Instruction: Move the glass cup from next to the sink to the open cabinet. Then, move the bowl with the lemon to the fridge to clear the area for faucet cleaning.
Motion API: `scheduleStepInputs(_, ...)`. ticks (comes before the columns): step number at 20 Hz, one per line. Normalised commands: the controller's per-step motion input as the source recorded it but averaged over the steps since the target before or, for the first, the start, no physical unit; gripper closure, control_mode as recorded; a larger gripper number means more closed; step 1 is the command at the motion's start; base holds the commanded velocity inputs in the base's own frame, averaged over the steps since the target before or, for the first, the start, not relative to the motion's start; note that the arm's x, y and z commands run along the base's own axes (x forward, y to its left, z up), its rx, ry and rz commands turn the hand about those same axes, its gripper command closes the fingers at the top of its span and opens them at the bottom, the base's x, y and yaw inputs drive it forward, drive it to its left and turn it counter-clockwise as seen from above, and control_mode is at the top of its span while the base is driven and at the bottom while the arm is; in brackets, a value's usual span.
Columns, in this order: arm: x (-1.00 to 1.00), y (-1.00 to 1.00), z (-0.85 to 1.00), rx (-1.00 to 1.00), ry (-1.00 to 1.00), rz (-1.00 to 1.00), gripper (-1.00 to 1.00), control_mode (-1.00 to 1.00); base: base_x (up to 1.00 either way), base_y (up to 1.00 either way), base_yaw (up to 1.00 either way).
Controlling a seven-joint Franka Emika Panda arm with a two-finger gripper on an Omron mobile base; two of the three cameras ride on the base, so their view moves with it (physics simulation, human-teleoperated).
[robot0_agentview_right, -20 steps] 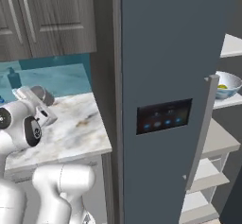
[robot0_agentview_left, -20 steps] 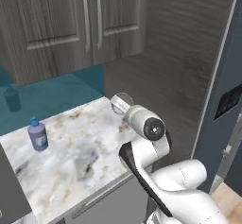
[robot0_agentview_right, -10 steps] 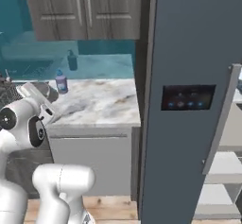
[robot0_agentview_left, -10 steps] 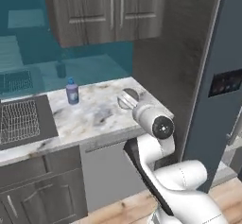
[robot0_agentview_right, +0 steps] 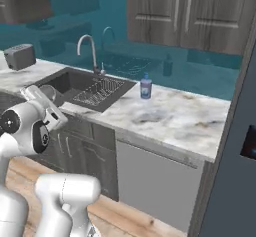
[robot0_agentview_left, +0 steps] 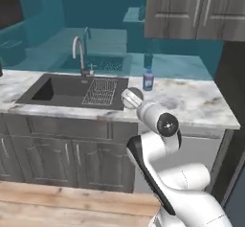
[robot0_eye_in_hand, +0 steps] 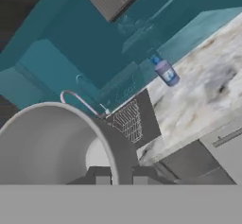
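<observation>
My gripper point(robot0_agentview_left: 134, 101) is shut on the rim of the glass cup point(robot0_agentview_left: 131, 96), a whitish translucent tumbler held tilted in front of the counter edge, right of the sink point(robot0_agentview_left: 52, 89). In the right base view the glass cup point(robot0_agentview_right: 47, 92) sits at the left with the gripper point(robot0_agentview_right: 42, 99) in front of it. In the hand view the glass cup point(robot0_eye_in_hand: 52, 145) looms large, and the gripper point(robot0_eye_in_hand: 118, 175) pinches its wall. The faucet point(robot0_agentview_left: 79, 51) arches behind the sink point(robot0_agentview_right: 75, 83). The fridge point(robot0_agentview_right: 235, 171) door stands at the far right. Wall cabinet point(robot0_agentview_left: 191, 10) doors here are shut. The bowl and the lemon are out of view.
A blue soap bottle point(robot0_agentview_left: 148, 80) stands on the marble counter point(robot0_agentview_left: 196, 104) right of the sink's wire rack point(robot0_agentview_left: 100, 91). A toaster point(robot0_agentview_right: 20, 56) sits at the far left. Grey base cabinets point(robot0_agentview_left: 67, 152) run below the counter, above a wooden floor.
The whole picture has swept from the fridge side to the sink, so the base has moved. The cup stays in my shut gripper.
</observation>
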Motion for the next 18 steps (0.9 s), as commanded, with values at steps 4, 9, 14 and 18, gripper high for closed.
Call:
scheduleStepInputs(4,0.0,0.0,0.0,0.0,0.0,0.0,1.0,1.0,-0.1,0.07,0.94)
scheduleStepInputs(9,0.0,0.0,0.0,0.0,0.0,0.0,1.0,1.0,-0.08,0.2,0.9)
scheduleStepInputs(14,0.0,0.0,0.0,0.0,0.0,0.0,1.0,1.0,0.07,0.05,0.41)
scheduleStepInputs(18,0.0,0.0,0.0,0.0,0.0,0.0,1.0,1.0,0.92,0.78,0.08)
